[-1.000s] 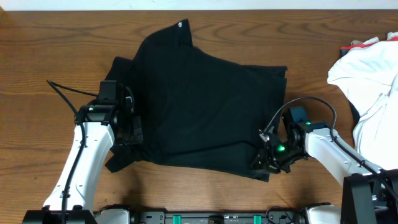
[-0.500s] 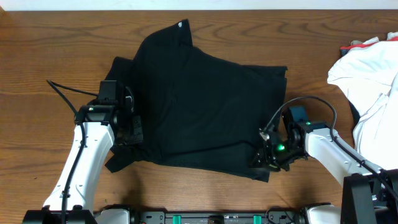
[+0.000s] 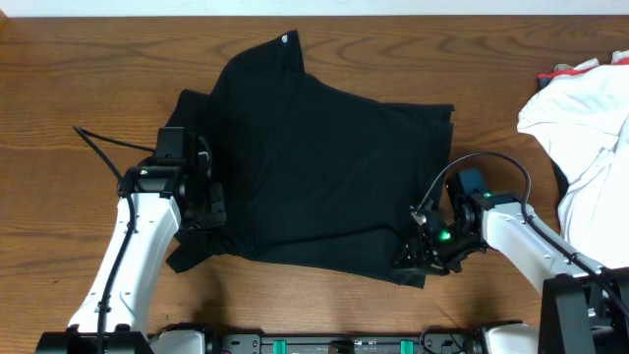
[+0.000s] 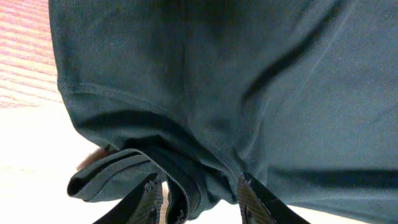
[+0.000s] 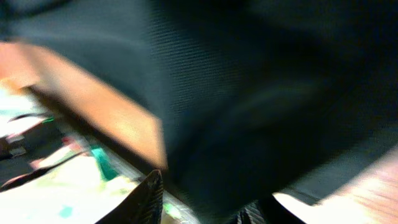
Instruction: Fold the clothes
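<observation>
The clothes, a black shirt [image 3: 314,167], lie partly folded and rumpled on the middle of the wooden table [image 3: 59,79]. My left gripper [image 3: 208,208] sits at the shirt's left edge. In the left wrist view a bunched fold of the shirt [image 4: 249,74] lies between the parted fingers of the left gripper [image 4: 198,180], with a thin gap beside the left finger. My right gripper [image 3: 415,258] is at the shirt's front right corner. The right wrist view is blurred: dark fabric [image 5: 261,93] fills most of the space between the spread jaws of the right gripper [image 5: 204,196].
A heap of white cloth [image 3: 590,128] lies at the right edge of the table, with something red [image 3: 560,71] at its top left. A black cable [image 3: 103,147] runs across the wood to the left arm.
The right gripper's jaws have spread apart over the shirt's front right corner. The left arm and the shirt have not visibly moved.
</observation>
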